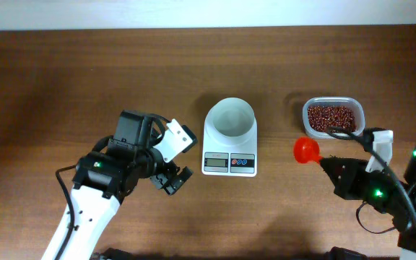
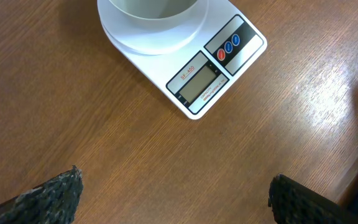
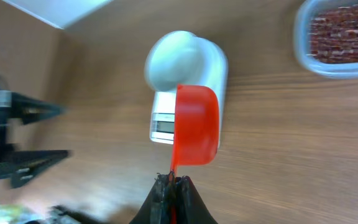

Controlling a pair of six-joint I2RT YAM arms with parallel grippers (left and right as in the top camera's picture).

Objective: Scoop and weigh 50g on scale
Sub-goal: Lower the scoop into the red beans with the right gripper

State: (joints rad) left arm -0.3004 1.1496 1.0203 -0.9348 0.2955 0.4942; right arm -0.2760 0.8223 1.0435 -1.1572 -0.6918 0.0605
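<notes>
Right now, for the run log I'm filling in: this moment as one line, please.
left pincer: open, empty | right pincer: shut on red scoop | scale: bowl empty | bean tub: beans inside

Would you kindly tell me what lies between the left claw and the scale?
Only bare wooden table: the left wrist view shows nothing between the open left claw and the scale.

White scale [image 1: 230,149], bowl [image 1: 230,118] apparently empty.
</notes>
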